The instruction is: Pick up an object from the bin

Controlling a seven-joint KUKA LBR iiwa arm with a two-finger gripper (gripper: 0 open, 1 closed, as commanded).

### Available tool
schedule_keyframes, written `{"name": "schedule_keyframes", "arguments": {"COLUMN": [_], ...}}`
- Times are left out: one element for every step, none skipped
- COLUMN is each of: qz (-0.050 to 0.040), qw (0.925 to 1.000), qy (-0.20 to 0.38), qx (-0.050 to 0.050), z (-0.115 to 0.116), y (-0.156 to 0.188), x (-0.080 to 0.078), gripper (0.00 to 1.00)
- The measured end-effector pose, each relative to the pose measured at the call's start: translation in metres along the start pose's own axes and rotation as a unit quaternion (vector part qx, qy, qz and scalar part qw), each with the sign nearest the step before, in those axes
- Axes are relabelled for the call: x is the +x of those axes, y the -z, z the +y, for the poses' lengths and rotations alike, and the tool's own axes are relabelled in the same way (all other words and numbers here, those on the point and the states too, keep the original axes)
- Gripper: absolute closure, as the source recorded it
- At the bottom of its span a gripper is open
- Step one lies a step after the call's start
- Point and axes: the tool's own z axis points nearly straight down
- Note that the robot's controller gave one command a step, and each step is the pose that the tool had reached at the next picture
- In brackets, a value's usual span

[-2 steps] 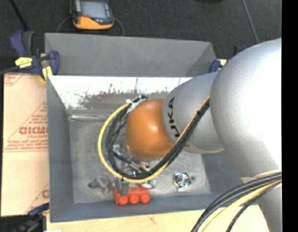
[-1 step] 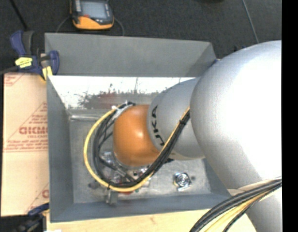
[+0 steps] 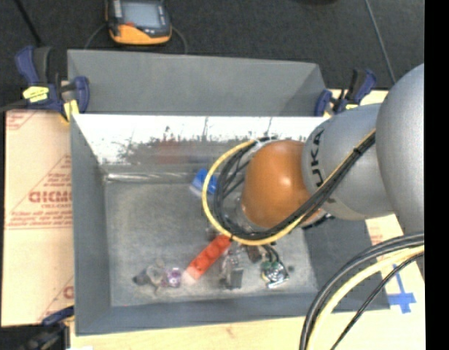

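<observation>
Where the floor of the grey metal bin [image 3: 90,210] meets its near wall, small things lie in a row: a little grey lump [image 3: 143,277] at the left, a clear purplish piece [image 3: 171,276] just beside it, then a slim orange-red stick [image 3: 208,258] slanting rightward. Right of the stick, the claw [image 3: 235,261] hangs low over a dark grey blocky piece [image 3: 232,275]; whether it is released or clenched I cannot tell. A green-and-silver trinket [image 3: 274,272] lies near its right. Farther back sits the arm's orange dome cover [image 3: 275,184], and a blue thing [image 3: 202,181] peeks out left of it.
</observation>
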Motion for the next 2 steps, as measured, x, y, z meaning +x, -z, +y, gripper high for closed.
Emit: {"name": "schedule_keyframes", "arguments": {"qz": [0.0005, -0.0025], "qw": [1.0000, 1.0000], "qy": [0.002, -0.008], "qx": [-0.002, -0.002], "z": [0.006, 0.010], "y": [0.000, 0.138], "x": [0.000, -0.017], "gripper": [1.00, 1.00]}}
